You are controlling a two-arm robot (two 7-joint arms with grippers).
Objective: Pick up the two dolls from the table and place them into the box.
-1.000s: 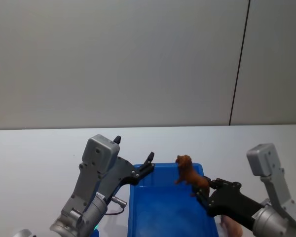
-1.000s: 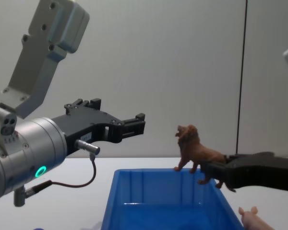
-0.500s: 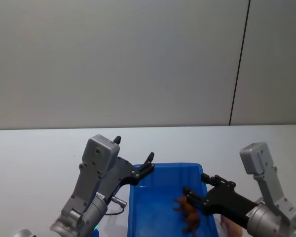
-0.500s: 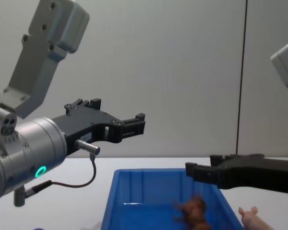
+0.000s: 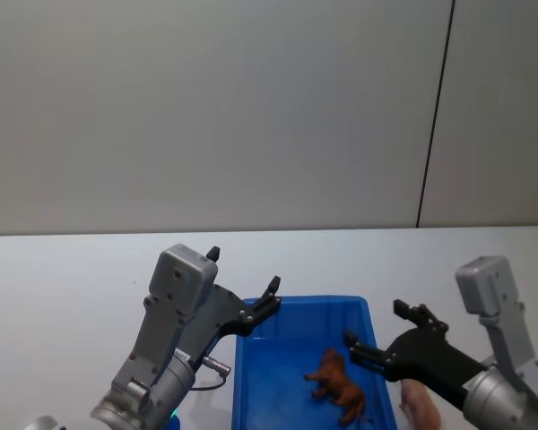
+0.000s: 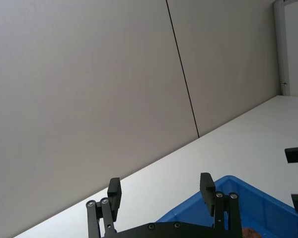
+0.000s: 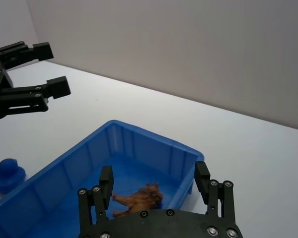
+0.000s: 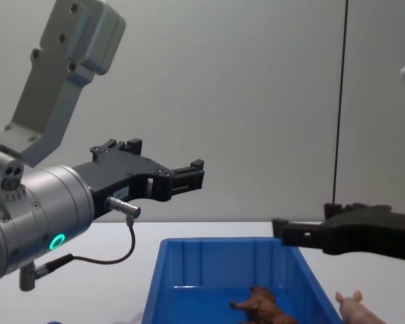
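The shaggy reddish-brown doll [image 5: 336,383] lies on the floor of the blue box [image 5: 251,376], also seen from the side [image 8: 263,305] and under my right wrist [image 7: 139,197]. My right gripper [image 5: 375,324] hovers open and empty over the box's right rim [image 8: 307,226]. The pale-pink doll [image 5: 419,403] rests on the white table [image 5: 72,287] just right of the box [image 8: 354,307]. My left gripper [image 5: 244,270] hangs open and empty above the box's far left corner [image 8: 163,162].
A round blue toy [image 7: 7,173] sits on the table to the left of the box [image 7: 149,136]. A grey wall with a dark vertical seam rises behind the table. Bare tabletop stretches beyond the box.
My right gripper opened and let go of the brown doll, which dropped from above the rim onto the box floor. The gripper then drew back slightly to the right. The left arm stayed still.
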